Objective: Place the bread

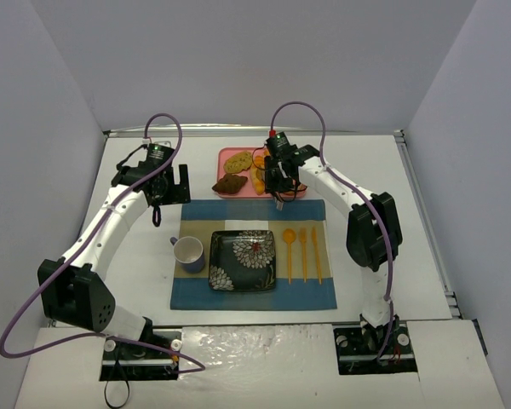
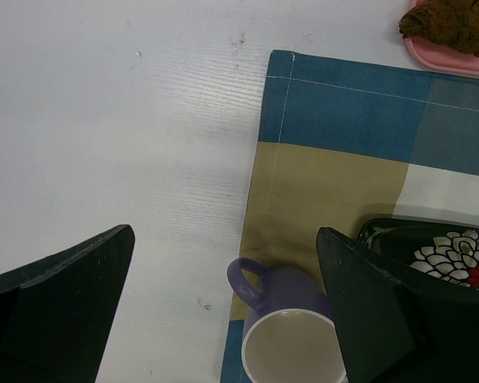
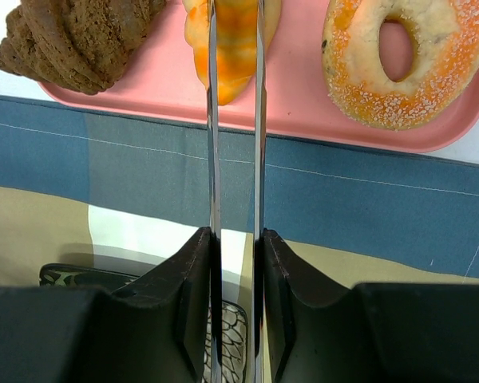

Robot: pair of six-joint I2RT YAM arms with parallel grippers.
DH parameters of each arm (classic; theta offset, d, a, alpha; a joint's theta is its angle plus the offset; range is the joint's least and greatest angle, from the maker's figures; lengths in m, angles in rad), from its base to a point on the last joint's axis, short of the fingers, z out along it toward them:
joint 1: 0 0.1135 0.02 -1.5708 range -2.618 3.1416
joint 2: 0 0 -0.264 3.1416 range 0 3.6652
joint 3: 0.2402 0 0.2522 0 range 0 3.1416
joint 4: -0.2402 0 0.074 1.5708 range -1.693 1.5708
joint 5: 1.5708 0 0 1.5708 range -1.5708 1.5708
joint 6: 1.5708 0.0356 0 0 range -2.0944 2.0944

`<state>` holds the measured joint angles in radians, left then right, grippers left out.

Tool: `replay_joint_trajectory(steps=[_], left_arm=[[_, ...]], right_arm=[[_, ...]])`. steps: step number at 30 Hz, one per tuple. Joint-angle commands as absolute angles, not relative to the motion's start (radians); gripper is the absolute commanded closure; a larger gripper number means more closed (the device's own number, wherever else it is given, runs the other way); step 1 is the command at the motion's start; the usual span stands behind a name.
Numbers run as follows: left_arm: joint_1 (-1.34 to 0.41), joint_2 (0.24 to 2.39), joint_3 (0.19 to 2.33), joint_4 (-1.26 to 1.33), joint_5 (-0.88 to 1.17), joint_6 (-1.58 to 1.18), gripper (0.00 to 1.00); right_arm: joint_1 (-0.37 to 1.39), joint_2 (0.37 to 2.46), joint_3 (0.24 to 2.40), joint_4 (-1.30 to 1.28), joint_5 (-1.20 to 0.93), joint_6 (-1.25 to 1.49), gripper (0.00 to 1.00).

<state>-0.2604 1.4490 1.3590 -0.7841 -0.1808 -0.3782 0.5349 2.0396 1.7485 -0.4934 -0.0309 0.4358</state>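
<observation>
The bread (image 3: 233,48), a golden-orange croissant, lies on the pink tray (image 3: 303,96). My right gripper (image 3: 235,231) reaches over the tray's near edge. Its two thin metal blades are drawn close together and pinch the croissant's middle, with the pastry bulging out on both sides. In the top view most of the bread (image 1: 257,177) shows just left of the right gripper. My left gripper (image 2: 225,239) hangs open and empty over the table at the placemat's left edge, above a purple mug (image 2: 291,335).
The tray also holds a dark brown croissant (image 3: 72,40), a sprinkled donut (image 3: 407,56) and a knotted bun (image 1: 238,161). On the blue-and-tan placemat (image 1: 196,213) stand a dark flowered plate (image 1: 215,256), the mug (image 1: 188,252) and orange cutlery (image 1: 302,251).
</observation>
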Motion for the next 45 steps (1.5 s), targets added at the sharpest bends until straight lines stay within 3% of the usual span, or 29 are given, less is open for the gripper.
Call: replay_joint_trajectory(steps=[1, 18, 30, 45], left_arm=[[-0.253, 1.422, 1.383, -0.755, -0.192, -0.374, 0.03], [-0.253, 1.425, 1.381, -0.750, -0.189, -0.379, 0.03], [-0.253, 1.403, 1.365, -0.750, -0.189, -0.388, 0.03], [-0.253, 1.362, 1.320, -0.744, -0.188, -0.405, 0.03]], right_arm=[[0.547, 1.966, 1.772, -0.476, -0.005, 0.421, 1.00], [0.554, 1.767, 1.715, -0.505, 0.028, 0.408, 1.00], [0.573, 1.617, 1.632, -0.606, -0.110, 0.418, 1.00], [0.764, 1.380, 1.377, -0.702, -0.168, 0.487, 1.00]])
